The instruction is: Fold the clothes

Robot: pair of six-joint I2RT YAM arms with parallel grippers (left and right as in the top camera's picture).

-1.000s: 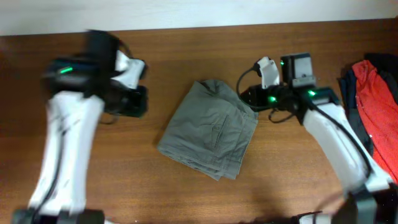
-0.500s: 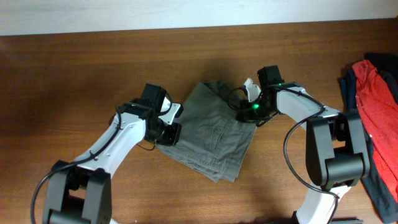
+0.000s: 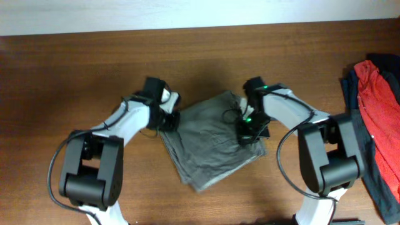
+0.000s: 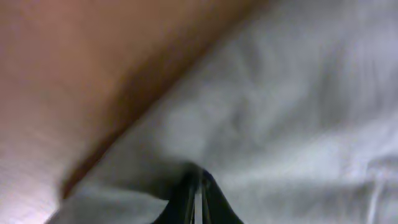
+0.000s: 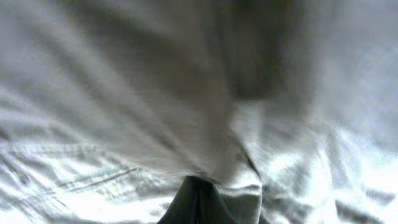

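The grey-khaki garment [image 3: 209, 147] lies folded in the middle of the table. My left gripper [image 3: 170, 120] is at its left edge, and in the left wrist view the fingers [image 4: 199, 183] are shut on a bunch of the grey cloth [image 4: 298, 93]. My right gripper [image 3: 249, 134] is on the garment's right part. In the right wrist view its fingers [image 5: 200, 186] are shut with the wrinkled, seamed cloth [image 5: 124, 93] gathered over them. A red garment [image 3: 380, 94] lies on a dark navy one [image 3: 350, 87] at the right edge.
The brown wooden table [image 3: 94, 62] shows around the garment and in the left wrist view [image 4: 62, 62]. A pale wall runs along the far edge. Both arms reach in from the near side.
Both grippers moved onto the grey-khaki garment and closed. The garment shifted down and turned. The left arm came down and a little to the right.
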